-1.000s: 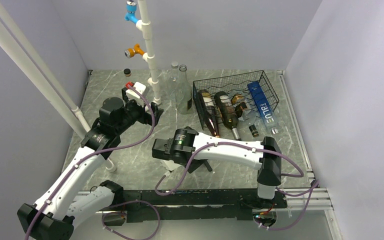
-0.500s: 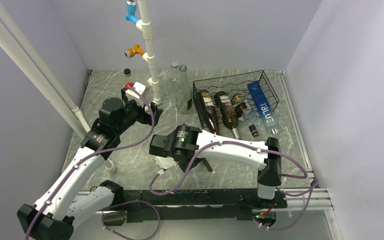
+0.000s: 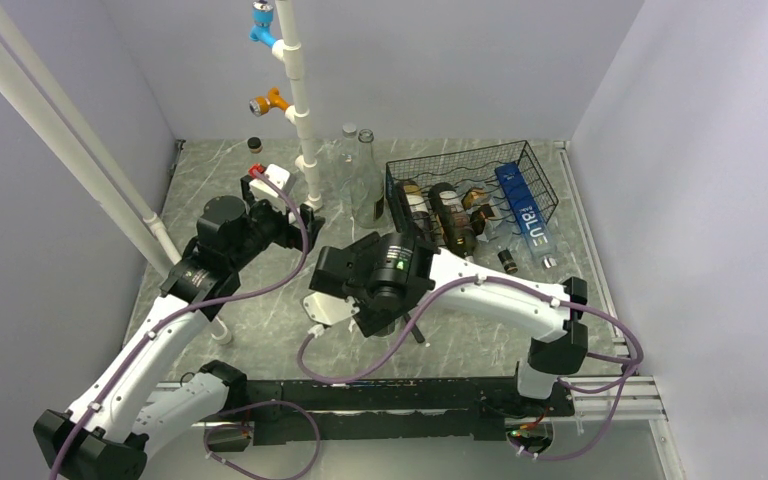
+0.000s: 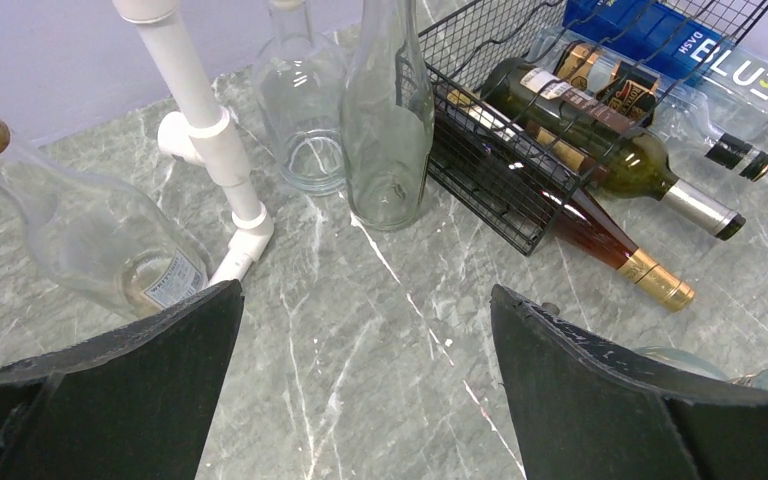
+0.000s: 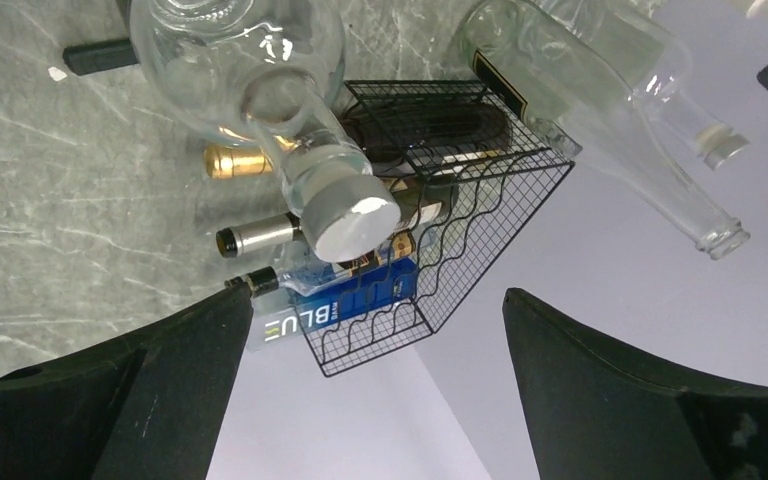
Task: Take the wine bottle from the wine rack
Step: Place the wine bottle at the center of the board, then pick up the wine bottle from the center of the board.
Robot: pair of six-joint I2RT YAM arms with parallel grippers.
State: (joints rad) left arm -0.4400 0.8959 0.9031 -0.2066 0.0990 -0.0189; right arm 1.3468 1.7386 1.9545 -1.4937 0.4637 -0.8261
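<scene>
The black wire wine rack stands at the back right of the table. Four bottles lie in it: a brown wine bottle with a gold cap poking out of the front, a dark green wine bottle, a clear bottle with a black cap and a blue bottle. My right gripper hovers open in front of the rack's left end, holding nothing. Just under it stands a round clear bottle. The rack shows beyond that bottle. Left of the rack, my left gripper is open and empty over bare table.
Two tall clear bottles stand against the rack's left side. A white pipe stand rises beside them. A corked clear bottle stands further left. Walls close in the table at the back and both sides.
My right arm has lifted and turned its gripper a little, its jaws widening fully. The round clear bottle stays standing on the table. The left arm has not moved.
</scene>
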